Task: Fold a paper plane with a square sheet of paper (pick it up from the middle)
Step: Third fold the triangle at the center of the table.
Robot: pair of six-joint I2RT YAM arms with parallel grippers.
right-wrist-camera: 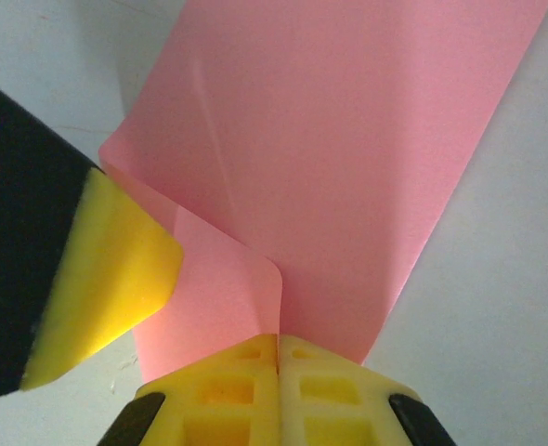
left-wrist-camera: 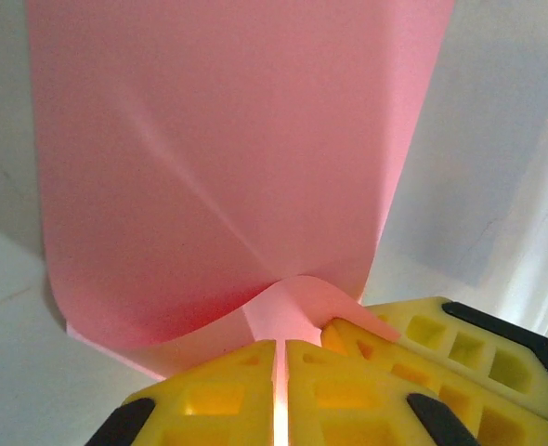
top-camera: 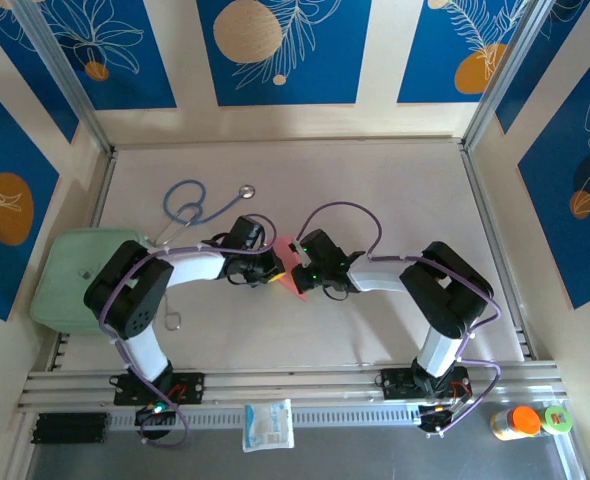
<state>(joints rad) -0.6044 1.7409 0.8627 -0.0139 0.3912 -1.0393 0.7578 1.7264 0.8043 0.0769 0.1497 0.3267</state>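
Where it is pinched | square sheet of paper [left-wrist-camera: 228, 167] | pink, curled, creased

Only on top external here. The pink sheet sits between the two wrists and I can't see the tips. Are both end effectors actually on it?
Observer: From the left wrist, not quite. The left end effector is still slightly open at the sheet, with the paper at the slit between its yellow fingers.
Operator: And the right?
Observer: From the right wrist, the right end effector is shut on it, close beside the left one.
Operator: Paper flat?
Observer: No. The edge curls over at the grip, and a faint diagonal crease runs up from there.
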